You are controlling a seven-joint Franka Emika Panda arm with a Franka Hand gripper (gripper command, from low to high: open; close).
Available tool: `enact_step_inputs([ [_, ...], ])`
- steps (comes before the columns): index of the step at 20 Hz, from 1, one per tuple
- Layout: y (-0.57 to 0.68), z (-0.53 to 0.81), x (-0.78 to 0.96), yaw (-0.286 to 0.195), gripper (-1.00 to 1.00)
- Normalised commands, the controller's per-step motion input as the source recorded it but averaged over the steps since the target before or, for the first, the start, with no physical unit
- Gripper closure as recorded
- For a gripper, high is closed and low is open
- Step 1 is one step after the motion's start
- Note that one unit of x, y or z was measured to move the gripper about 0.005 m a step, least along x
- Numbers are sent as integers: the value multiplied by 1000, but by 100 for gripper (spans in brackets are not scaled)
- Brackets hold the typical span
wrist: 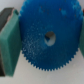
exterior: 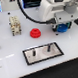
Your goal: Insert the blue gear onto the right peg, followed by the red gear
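White tabletop (exterior: 13, 60), dark clutter behind. Gripper (exterior: 60, 29) above table, beyond grey plate (exterior: 44, 53); its fingers hide part of blue gear (exterior: 60, 30). Wrist view: blue gear (wrist: 47, 40) fills frame, clamped between teal pads (wrist: 9, 42), far pad cut off. Red gear (exterior: 35, 33) lies free beyond plate. Right peg (exterior: 48, 47) bare, small, blurred

A white worktop (exterior: 12, 55) carries everything. On it lies a grey black-edged plate (exterior: 42, 53) with two upright pins, near the front. Behind that sits the red gear (exterior: 35, 33), flat and apart from the plate. Toward the exterior view's left stands a beige block (exterior: 15, 24).
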Motion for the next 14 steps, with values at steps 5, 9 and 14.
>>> enact_step_inputs([
  [5,-39,256,38,0,100],
  [9,-81,415,266,0,100],
  [14,-257,362,400,0,100],
])
